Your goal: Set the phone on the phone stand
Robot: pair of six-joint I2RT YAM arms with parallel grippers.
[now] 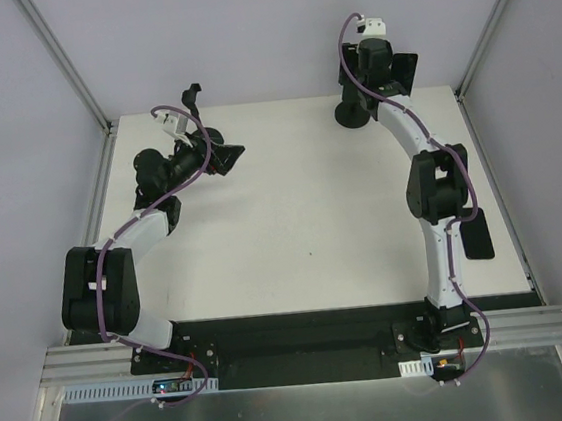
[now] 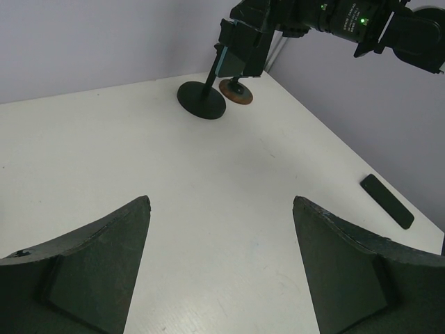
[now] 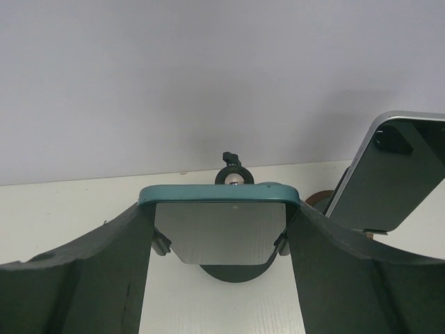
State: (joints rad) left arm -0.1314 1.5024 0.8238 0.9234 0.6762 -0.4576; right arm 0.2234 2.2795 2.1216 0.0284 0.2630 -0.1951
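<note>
Beside stand, silver-edged slab leans; right jaws grip phone; left jaws apart.

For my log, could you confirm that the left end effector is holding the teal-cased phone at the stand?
Not quite: the right end effector holds the phone at the stand, as the right wrist view shows. The left end effector is open and empty.

The stand sits far right on the bench; the phone, in the right claw, is just before it. A flat slab lies nearer, by the right edge.
</note>
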